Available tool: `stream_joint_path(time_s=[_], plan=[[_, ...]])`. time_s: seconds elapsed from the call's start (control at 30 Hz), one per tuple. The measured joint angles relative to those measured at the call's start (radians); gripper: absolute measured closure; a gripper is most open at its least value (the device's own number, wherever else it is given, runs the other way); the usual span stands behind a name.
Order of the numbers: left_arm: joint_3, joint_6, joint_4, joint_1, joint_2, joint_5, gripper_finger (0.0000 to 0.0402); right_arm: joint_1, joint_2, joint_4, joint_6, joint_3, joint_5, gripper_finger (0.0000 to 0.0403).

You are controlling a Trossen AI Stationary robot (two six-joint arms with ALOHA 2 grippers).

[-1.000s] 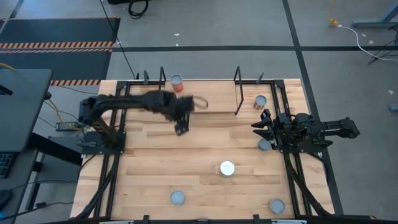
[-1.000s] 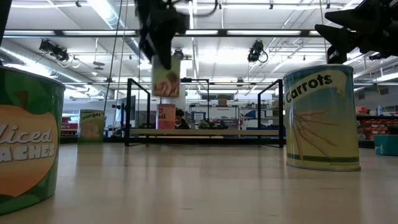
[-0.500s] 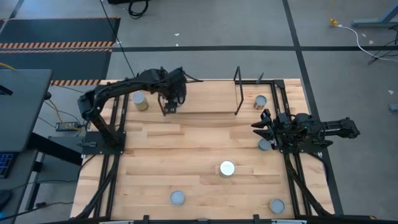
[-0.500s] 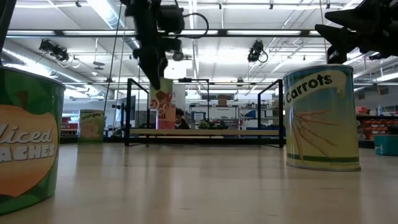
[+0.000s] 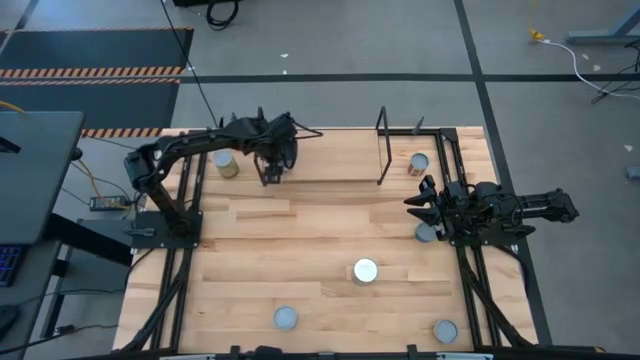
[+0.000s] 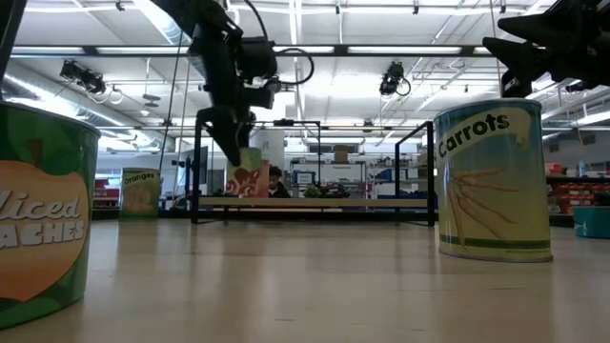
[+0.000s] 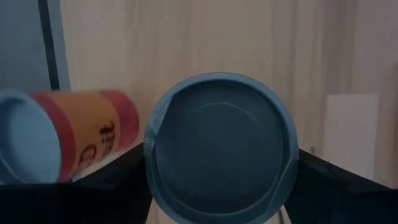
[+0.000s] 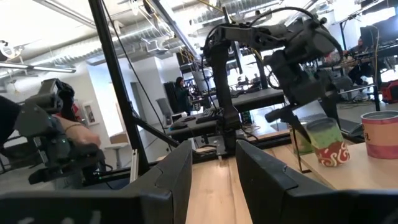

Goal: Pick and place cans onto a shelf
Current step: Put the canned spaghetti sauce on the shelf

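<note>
My left gripper [image 5: 270,165] is over the left end of the shelf [image 5: 325,168], a narrow light-wood board between black rod uprights, and is shut on a can with a green and red label [image 8: 324,147]. The can's round top [image 7: 221,155] fills the left wrist view. An orange-red can [image 7: 74,143] stands on the shelf just beside it. My right gripper [image 5: 418,203] is open and empty at the table's right side. Several other cans stand on the tabletop, such as a white-topped one [image 5: 365,271] and a yellowish one [image 5: 226,163]. My left gripper pinches the can's round side wall [image 7: 152,163] between its two fingers [image 7: 118,186], just under the top rim. The fingers come from above, slanting down. The can [image 6: 246,177] hangs tilted below them, close over the shelf board; whether its bottom touches the board cannot be told.
Black uprights stand at the shelf's ends [image 5: 381,148]. A can [image 5: 418,163] stands at the far right and another [image 5: 427,232] by my right gripper. Two cans [image 5: 286,318] [image 5: 445,331] stand near the front edge. Black frame rails run along both table sides [image 5: 175,280].
My left gripper has carried the can from above the middle of the table toward the far edge and down to the shelf's left end, beside the orange-red can. The can has gone from hanging high to low over the board and is now tilted.
</note>
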Motion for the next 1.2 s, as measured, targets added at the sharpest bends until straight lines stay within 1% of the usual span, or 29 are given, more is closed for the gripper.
stream_joint_path(time_s=[0.13,0.3,0.4,0.47,0.67,0.83,0.97,1.2], plan=[[-0.014,-0.003,0.008,0.016,0.0,-0.002,0.0119,0.0,0.0,0.0,0.0,0.0,0.0,0.027],[-0.02,-0.009,0.035,0.025,0.0,-0.001,0.0079,0.0,0.0,0.0,0.0,0.0,0.0,0.027],[-0.021,-0.009,0.07,0.025,0.0,-0.005,0.0068,0.0,0.0,0.0,0.0,0.0,0.0,0.027],[-0.021,-0.004,0.074,0.025,0.0,-0.024,0.0065,0.0,0.0,0.0,0.0,0.0,0.0,0.027],[-0.021,-0.008,0.064,0.025,0.0,-0.027,0.0062,0.0,0.0,0.0,0.0,0.0,0.0,0.027],[-0.021,-0.01,0.054,0.025,-0.001,-0.053,0.0061,0.0,0.0,0.0,0.0,0.0,0.0,0.027],[-0.021,-0.024,0.034,0.025,-0.012,-0.055,0.0061,0.0,0.0,0.0,0.0,0.0,0.0,0.027],[-0.021,-0.038,0.045,0.025,-0.024,-0.047,0.006,0.0,0.0,0.0,0.0,0.0,0.0,0.027]])
